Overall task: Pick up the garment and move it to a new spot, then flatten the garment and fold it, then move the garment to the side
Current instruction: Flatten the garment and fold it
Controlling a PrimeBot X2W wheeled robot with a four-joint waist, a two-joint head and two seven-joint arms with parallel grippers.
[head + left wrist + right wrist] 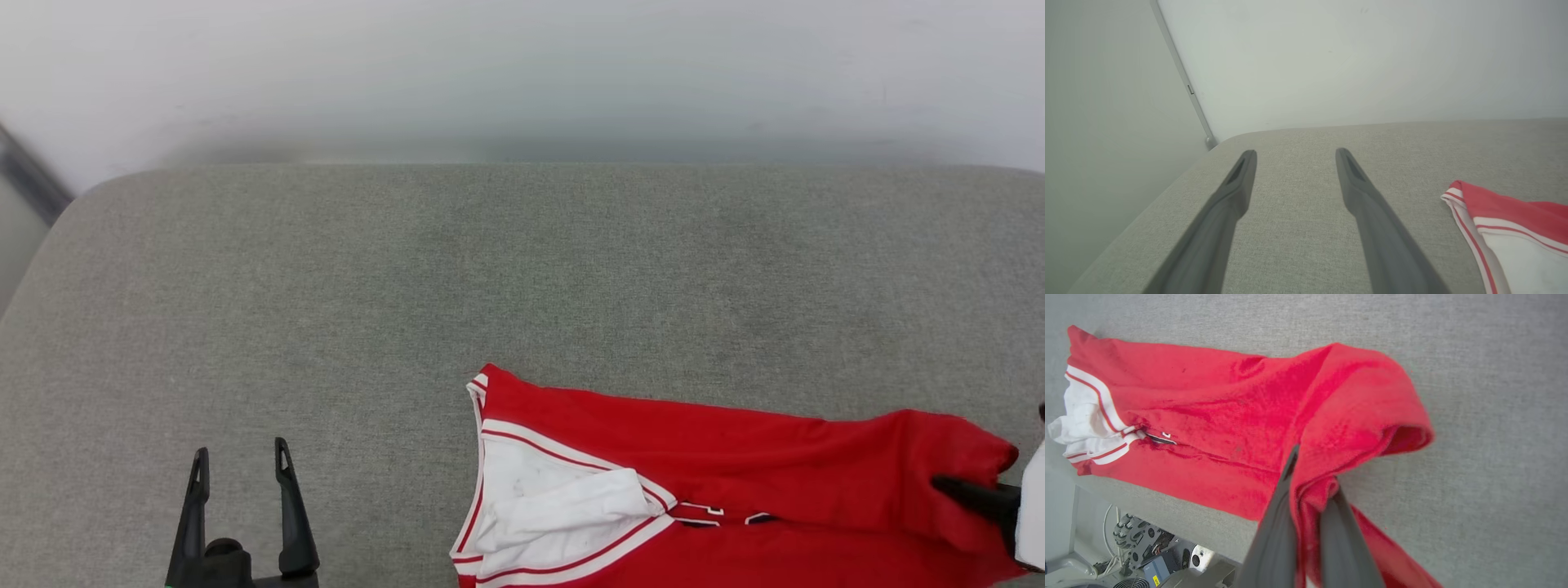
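Observation:
The garment [735, 482], a red shirt with a white section and striped trim, lies bunched along the near right of the grey cushion [490, 269]. My right gripper [1312, 469] is shut on a fold of the garment [1241, 412] near its right end, red cloth pinched between the two dark fingers; it enters the head view at the right edge [947, 483]. My left gripper [242, 459] stands open over bare cushion at the lower left, well left of the shirt. In the left wrist view its fingers [1237, 179] are spread wide, and the garment's striped corner [1494, 212] shows at the right.
A pale wall [522, 73] rises behind the cushion. A grey rail [1184, 81] runs down the wall by the cushion's far left corner. Past the cushion's near edge, the robot's base with cables [1135, 547] shows below.

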